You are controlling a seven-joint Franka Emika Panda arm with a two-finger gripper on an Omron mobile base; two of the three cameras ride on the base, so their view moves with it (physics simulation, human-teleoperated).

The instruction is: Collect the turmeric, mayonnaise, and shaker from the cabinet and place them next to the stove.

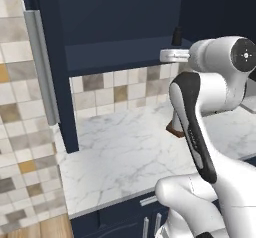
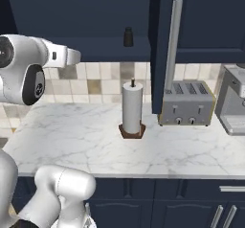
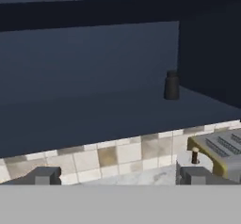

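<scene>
**Shaker alone on the cabinet floor, jaws wide and empty**

Visible right of centre in the hand view: shaker, upright on the open cabinet floor, near its right inner wall. Gripper spread wide, grasping nothing, well short of it. Probably light, rigid and smooth; slim and tall enough to tip at a nudge. Best pinched across the wider lower body, not the narrow rounded top. Paper towel roll and toaster standing on the counter below.
</scene>
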